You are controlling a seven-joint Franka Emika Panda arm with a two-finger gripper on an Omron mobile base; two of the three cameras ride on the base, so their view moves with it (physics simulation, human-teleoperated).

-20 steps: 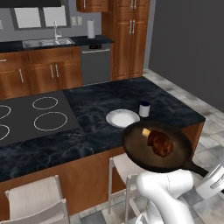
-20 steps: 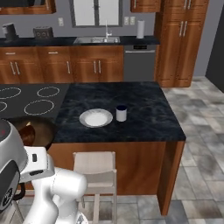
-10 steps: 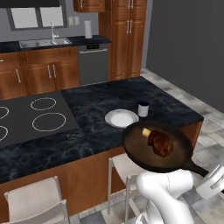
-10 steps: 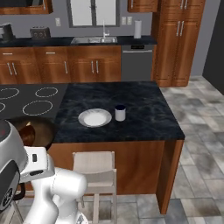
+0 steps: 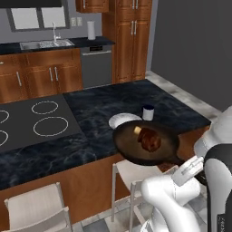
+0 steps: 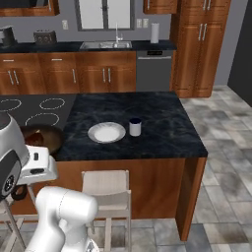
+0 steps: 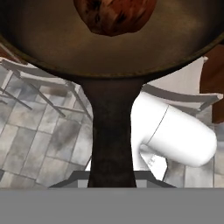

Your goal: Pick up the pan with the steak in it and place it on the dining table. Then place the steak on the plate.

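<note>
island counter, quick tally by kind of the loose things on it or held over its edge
plate: 1
cup: 1
pan: 1, held by the handle over the counter's near edge
steak: 1, in the pan
yellowish bit: 1, in the pan
total: 5

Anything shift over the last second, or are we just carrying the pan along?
The background has barely moved in both base views, so the base is essentially still; the arm is swinging the pan further in over the dining table. The pan stays held by its handle out over the table's near edge, steak inside. The plate and cup haven't moved on the table.
</note>
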